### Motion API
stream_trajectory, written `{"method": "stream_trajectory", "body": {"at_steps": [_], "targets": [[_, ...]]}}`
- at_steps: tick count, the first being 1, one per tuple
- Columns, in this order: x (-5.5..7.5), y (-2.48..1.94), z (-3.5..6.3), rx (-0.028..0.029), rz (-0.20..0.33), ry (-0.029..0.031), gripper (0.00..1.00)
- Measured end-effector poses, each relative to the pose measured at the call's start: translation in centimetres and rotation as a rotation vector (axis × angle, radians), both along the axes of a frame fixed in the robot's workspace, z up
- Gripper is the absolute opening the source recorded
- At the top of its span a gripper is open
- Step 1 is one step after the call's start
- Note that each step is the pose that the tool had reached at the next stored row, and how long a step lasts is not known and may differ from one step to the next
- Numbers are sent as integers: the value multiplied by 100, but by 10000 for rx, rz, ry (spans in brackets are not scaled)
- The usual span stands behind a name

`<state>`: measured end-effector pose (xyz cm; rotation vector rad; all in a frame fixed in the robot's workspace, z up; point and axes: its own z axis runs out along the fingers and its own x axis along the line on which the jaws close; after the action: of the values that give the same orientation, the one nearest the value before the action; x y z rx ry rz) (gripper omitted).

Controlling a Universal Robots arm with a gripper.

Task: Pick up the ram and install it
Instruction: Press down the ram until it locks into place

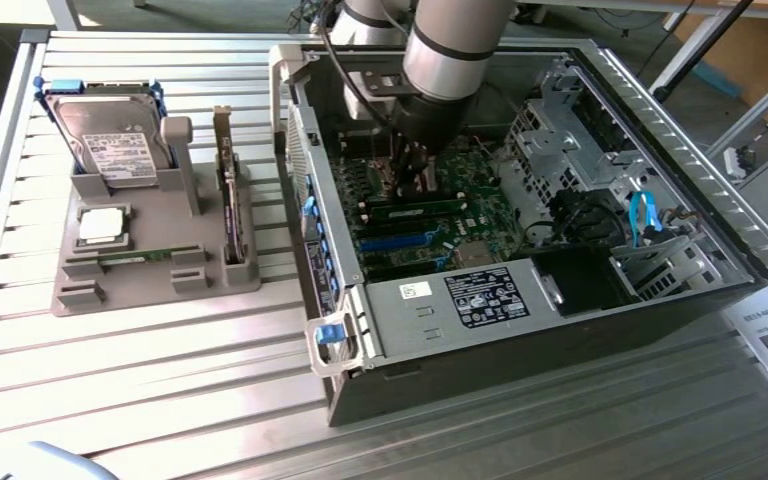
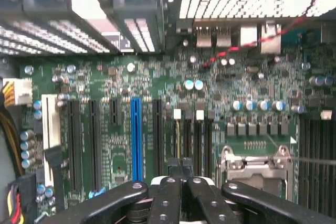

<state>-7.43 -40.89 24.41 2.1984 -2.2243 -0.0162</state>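
The ram (image 1: 418, 210), a thin green stick, stands on edge in a slot of the motherboard (image 1: 478, 225) inside the open computer case (image 1: 357, 370). My gripper (image 1: 415, 190) reaches down into the case and hangs right over the ram's middle. I cannot tell whether it touches the stick. In the wrist view the gripper (image 2: 181, 165) is shut, its dark fingertips (image 2: 174, 167) pressed together with nothing visible between them. They sit over the short black memory slots (image 2: 197, 140) with white clips, between the blue slot (image 2: 135, 140) and the processor socket (image 2: 254, 166).
A grey holder (image 1: 131, 290) on the slatted table at the exterior view's left carries a hard drive (image 1: 115, 135), a square silver processor (image 1: 101, 225), an upright expansion card (image 1: 231, 200) and a thin greenish strip (image 1: 133, 257). The power supply (image 1: 484, 295), drive cage (image 1: 551, 140) and cables crowd the case.
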Motion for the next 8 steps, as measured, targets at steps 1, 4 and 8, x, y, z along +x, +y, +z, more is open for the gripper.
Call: {"method": "stream_trajectory", "body": {"at_steps": [1,4,8], "targets": [[-25,0,0,-1,0,-3,10],[-104,-1,-1,0,-1,-16,10],[-185,-3,-1,-1,1,-29,10]]}}
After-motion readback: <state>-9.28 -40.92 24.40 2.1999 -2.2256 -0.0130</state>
